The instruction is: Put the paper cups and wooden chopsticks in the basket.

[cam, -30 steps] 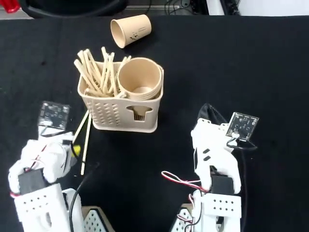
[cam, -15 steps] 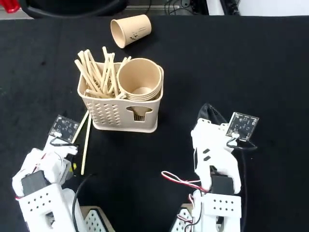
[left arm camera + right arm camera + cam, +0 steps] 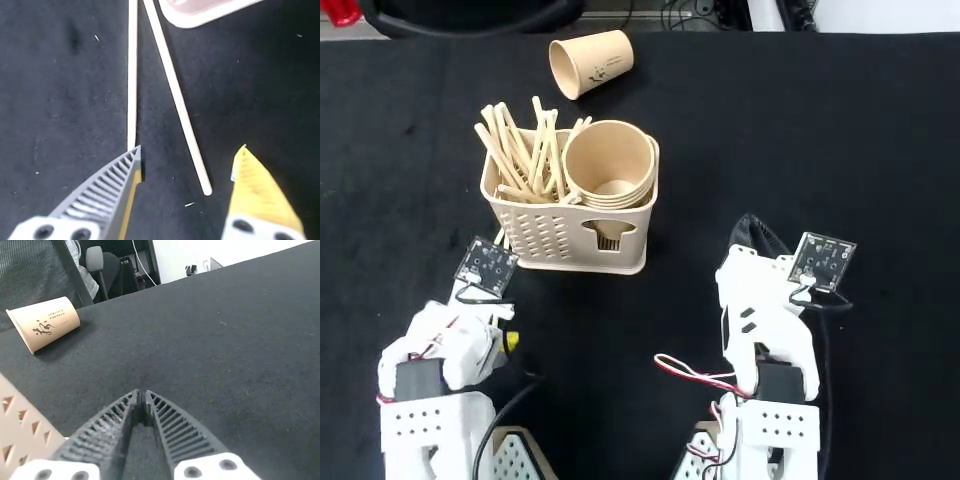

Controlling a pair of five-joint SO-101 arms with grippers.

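Note:
A beige slotted basket (image 3: 570,232) holds stacked paper cups (image 3: 610,165) and a bunch of wooden chopsticks (image 3: 520,150). One more paper cup (image 3: 590,62) lies on its side behind the basket; the right wrist view shows this cup (image 3: 44,322) too. Two loose chopsticks (image 3: 132,75) (image 3: 175,95) lie on the black cloth beside the basket's corner (image 3: 200,12). My left gripper (image 3: 190,147) hovers open over their near ends, one stick's end between its fingers. The left arm (image 3: 450,345) covers most of them from above. My right gripper (image 3: 142,392) is shut on nothing, low over the cloth right of the basket.
The right arm (image 3: 768,320) stands folded at the front right, with a red and white cable by its base. An office chair (image 3: 97,262) sits beyond the table's far edge. Black cloth stretches open to the right of the basket.
The left arm has swung right and toward the basket, coming over the two loose chopsticks and hiding most of them in the high view. The right arm has not moved.

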